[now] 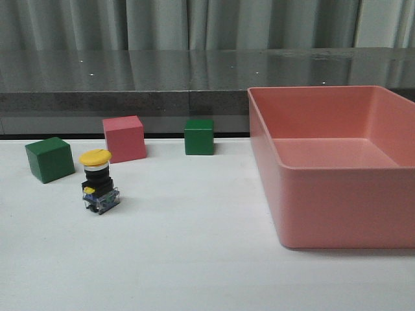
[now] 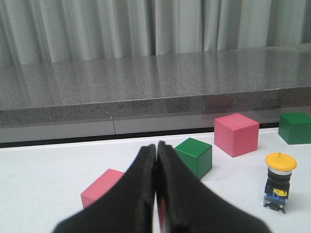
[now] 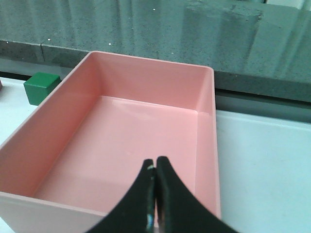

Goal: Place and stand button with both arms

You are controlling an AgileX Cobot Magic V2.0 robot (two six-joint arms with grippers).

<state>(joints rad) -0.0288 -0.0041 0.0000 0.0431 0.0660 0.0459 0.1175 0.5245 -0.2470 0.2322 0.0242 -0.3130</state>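
White table [image 1: 194,259], button [image 2: 279,182] upright, apart from closed left pincer [image 2: 156,150]

Glowing evenly under soft, diffuse overhead light — no harsh glare, only faint specks glinting on the polished grey ledge [image 1: 130,71]. Casting short, weak shadows beneath the button [image 1: 98,183] and cubes on the white table [image 1: 194,259]. Blurring slightly at close range — black fingertips [image 2: 146,194] in both wrist views keeping a soft edge. Showing mild softness and grain throughout.

Open table [image 1: 194,259] surrounds the button [image 1: 98,183]; green cube [image 1: 49,159] and pink cube [image 1: 124,138] stand near behind
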